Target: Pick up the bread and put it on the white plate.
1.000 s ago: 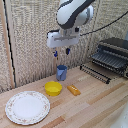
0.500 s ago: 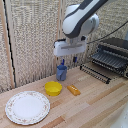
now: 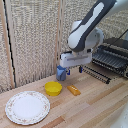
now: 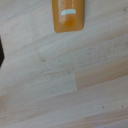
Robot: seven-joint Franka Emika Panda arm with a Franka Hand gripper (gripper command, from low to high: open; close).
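Note:
The bread (image 3: 74, 90) is a small orange-brown oblong piece lying on the wooden table, just to the exterior view's right of a yellow bowl (image 3: 53, 88). In the wrist view the bread (image 4: 69, 15) shows near one edge, with a small white mark on it. My gripper (image 3: 73, 71) hangs above the bread, well clear of it, with its fingers apart and nothing between them. The white dish (image 3: 27, 106), a large flat plate with a speckled rim, lies empty at the exterior view's lower left.
A blue cup (image 3: 61, 74) stands behind the yellow bowl, close to my gripper. A black toaster oven sits at the exterior view's right. A reed screen (image 3: 35, 40) backs the table.
My arm has come down and shifted slightly toward the exterior view's right, bringing the gripper lower over the bread. The bread, bowl and plate have not moved.

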